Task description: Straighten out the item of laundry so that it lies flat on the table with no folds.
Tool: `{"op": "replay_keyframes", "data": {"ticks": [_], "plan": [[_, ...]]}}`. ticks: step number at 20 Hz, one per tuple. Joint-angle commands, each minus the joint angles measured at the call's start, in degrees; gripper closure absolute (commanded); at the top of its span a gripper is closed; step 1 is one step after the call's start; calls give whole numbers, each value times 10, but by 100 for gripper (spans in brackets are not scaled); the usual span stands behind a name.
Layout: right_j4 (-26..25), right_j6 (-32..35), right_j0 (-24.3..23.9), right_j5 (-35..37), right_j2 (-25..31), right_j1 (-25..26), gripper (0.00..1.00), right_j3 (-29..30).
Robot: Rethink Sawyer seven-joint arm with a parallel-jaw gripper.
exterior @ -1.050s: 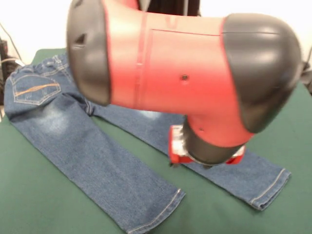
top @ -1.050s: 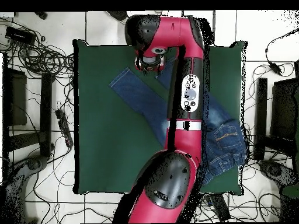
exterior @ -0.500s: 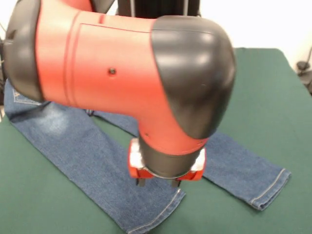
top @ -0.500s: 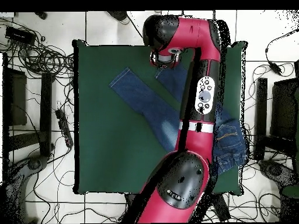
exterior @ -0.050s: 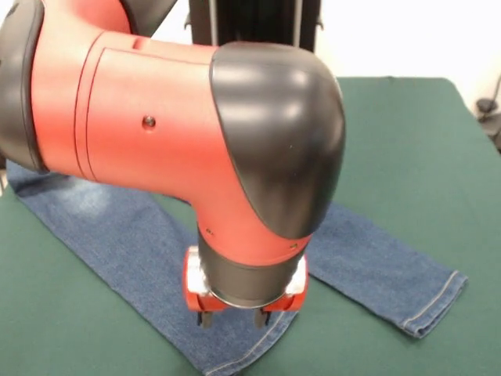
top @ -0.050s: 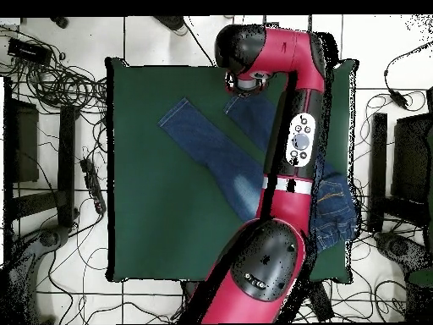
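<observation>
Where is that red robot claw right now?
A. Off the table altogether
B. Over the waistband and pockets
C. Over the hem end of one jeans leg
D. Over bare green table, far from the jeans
C: the gripper hangs just above the hem end of one leg of the jeans, near the table edge.

Tangled black cables [top @ -0.050s: 52, 80] sprawl over the pale tiled floor [top @ -0.050s: 152, 38] beside the workspace. Dark equipment racks [top @ -0.050s: 21, 144] stand along both sides.
</observation>
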Motion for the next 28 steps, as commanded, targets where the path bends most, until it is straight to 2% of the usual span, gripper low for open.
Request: {"op": "replay_keyframes", "data": {"ticks": [1,7,9,17,20,21,23,28], "plan": [[-43,-171,15,-26,1,53,0,-13],[-87,-188,16,14,23,72,0,-42],[-94,-194,14,7,17,71,0,-39],[-64,-189,7,15,-21,41,0,-3],[1,-143,-6,6,-63,8,0,63],[41,-110,-17,-6,-83,-15,0,111],[84,-74,-26,-14,-105,-45,0,166],[139,-39,-23,-20,-134,-81,0,212]]}}
